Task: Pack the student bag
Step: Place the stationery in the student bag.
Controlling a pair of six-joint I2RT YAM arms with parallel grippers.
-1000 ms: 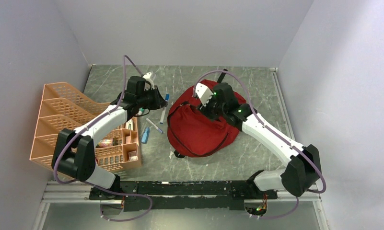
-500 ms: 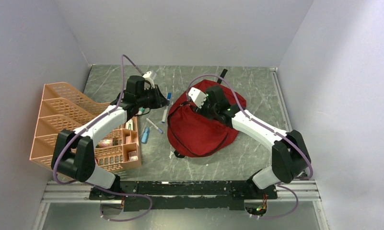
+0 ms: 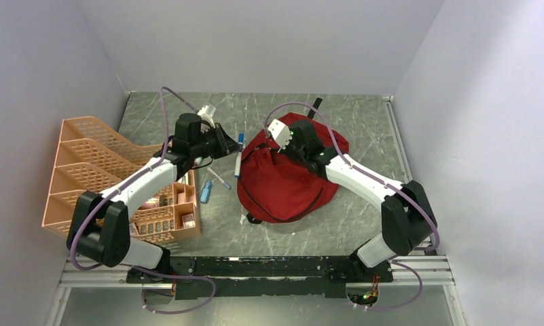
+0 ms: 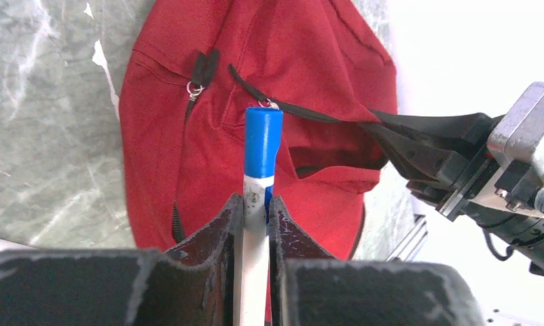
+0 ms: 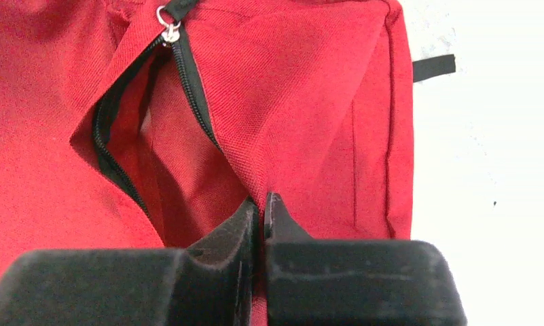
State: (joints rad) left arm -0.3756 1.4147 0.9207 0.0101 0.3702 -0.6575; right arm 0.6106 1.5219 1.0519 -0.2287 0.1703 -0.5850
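The student bag point(image 3: 282, 183) is a soft red backpack lying in the middle of the table, with one zip pocket gaping open point(image 5: 119, 149). My right gripper point(image 5: 262, 200) is shut on the red fabric lip of that opening, at the bag's upper left point(image 3: 289, 151). My left gripper point(image 4: 255, 204) is shut on a white marker with a blue cap point(image 4: 263, 136). The marker sticks forward between the fingers and points at the bag's opening point(image 4: 330, 153). In the top view the left gripper point(image 3: 228, 144) hovers just left of the bag.
An orange mesh organiser point(image 3: 92, 156) stands on the left with small items in its front trays. Loose pens point(image 3: 219, 178) and a blue marker point(image 3: 206, 191) lie between the organiser and the bag. Walls close in on three sides.
My right gripper came down and closed on the fabric at the pocket opening. My left arm shifted a little with the marker still held.
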